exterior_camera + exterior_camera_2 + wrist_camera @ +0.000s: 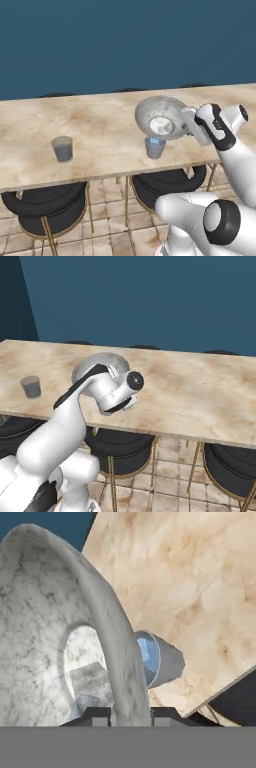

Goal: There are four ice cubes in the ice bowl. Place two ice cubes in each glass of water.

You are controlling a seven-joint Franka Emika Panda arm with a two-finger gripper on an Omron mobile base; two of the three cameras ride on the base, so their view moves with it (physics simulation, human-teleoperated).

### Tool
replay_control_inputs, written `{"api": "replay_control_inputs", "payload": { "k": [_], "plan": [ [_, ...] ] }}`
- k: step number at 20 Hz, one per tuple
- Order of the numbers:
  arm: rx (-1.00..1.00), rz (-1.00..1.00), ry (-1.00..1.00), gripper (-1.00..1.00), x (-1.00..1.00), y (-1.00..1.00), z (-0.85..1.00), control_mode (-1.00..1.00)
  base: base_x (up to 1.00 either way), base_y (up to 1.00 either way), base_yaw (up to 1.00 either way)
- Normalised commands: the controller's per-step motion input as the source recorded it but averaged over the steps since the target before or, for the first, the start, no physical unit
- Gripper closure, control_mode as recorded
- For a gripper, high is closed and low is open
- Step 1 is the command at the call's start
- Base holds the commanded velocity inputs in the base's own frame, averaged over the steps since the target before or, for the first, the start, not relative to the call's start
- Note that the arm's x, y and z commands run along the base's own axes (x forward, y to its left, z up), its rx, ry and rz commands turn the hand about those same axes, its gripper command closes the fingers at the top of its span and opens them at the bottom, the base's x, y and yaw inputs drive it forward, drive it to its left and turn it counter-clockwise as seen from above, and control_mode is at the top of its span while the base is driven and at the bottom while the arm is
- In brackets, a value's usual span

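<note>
Right at my gripper, both fingers pinch the ice bowl's rim. I hold the bowl tipped over the near glass, probably so ice slides in. I count two ice cubes left inside it, and two glasses; the other glass stands well apart.

You've got the ice bowl looking like matt mottled grey-white stone, veined like marble in the hand view. The near glass and far glass read as smooth grey-blue translucent material. Your counter is a polished beige marble-look slab. Stool seats look like black matt padding on thin brass-coloured metal legs. Back wall is flat matt blue.
</note>
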Motion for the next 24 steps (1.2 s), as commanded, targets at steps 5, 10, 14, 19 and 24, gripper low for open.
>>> {"api": "replay_control_inputs", "payload": {
  "k": [5,10,14,19,24],
  "plan": [
    [0.00,0.00,0.00,1.00,0.00,0.00,0.00,1.00,-0.05,1.00,0.00],
    [0.00,0.00,0.00,1.00,0.00,0.00,0.00,1.00,0.11,0.95,0.00],
    [0.00,0.00,0.00,1.00,0.00,0.00,0.00,1.00,0.71,0.21,-0.06],
    [0.00,0.00,0.00,1.00,0.00,0.00,0.00,1.00,0.75,0.07,-0.07],
    [0.00,0.00,0.00,1.00,0.00,0.00,0.00,1.00,0.45,-0.35,0.00]
  ]
}}
